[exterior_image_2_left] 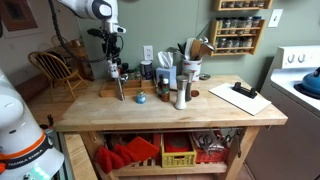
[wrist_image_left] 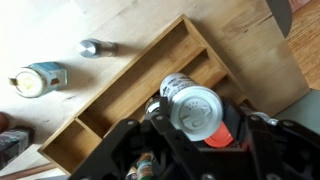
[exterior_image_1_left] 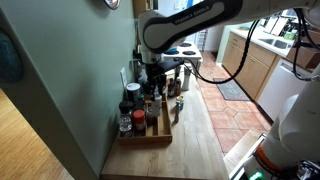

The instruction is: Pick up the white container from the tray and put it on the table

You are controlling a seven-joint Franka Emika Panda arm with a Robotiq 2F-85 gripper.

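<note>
One white container (wrist_image_left: 195, 108) gripped above tray (wrist_image_left: 120, 95).

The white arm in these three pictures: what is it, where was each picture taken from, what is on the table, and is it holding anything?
It is a robot arm ending in a two-fingered gripper, steered by a person. Two pictures come from cameras standing in the room. The third comes from a camera on the wrist, looking down past the gripper. On the wooden table sits a tray with jars, and a white sheet lies further along. The gripper seems to clamp a white-capped container over the tray.
</note>
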